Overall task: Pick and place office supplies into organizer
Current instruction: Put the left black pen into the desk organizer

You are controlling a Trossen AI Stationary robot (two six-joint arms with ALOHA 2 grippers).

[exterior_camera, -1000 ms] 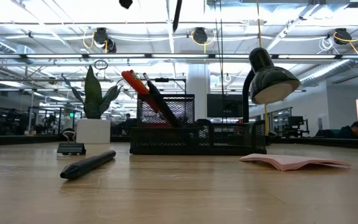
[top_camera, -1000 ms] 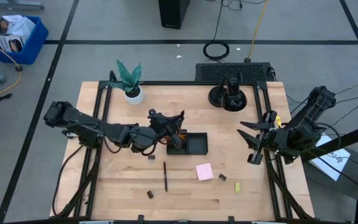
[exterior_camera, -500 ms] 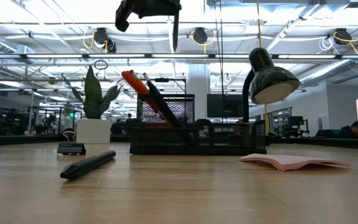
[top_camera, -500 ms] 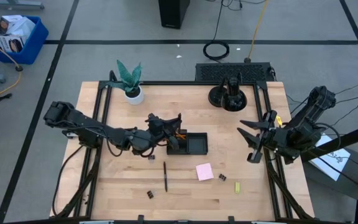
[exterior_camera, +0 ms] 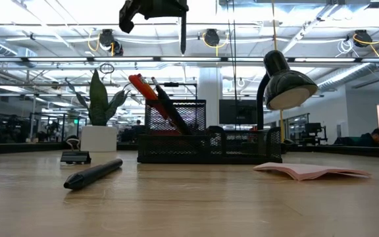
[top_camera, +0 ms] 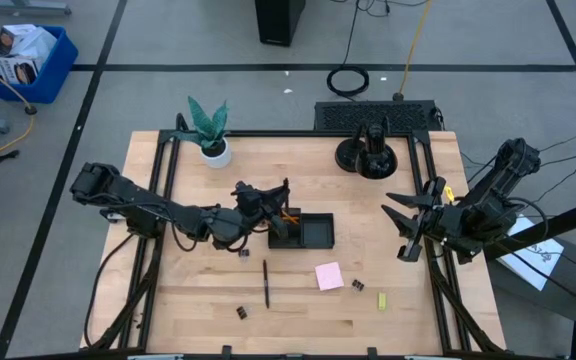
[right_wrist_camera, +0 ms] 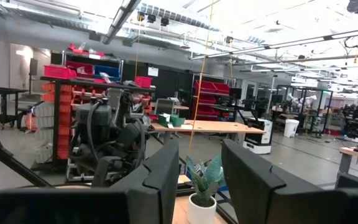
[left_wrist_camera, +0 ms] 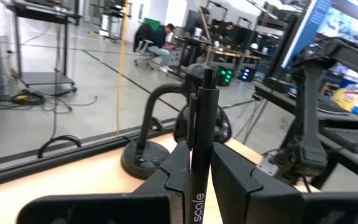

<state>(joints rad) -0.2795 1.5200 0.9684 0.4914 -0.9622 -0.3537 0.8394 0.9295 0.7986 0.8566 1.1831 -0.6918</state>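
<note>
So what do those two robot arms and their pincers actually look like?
Both arms are dark, jointed, with black cables looped along them. The left gripper has two flat, angular black fingers; the right gripper has the same. The right arm has a small yellow patch near its wrist.
</note>
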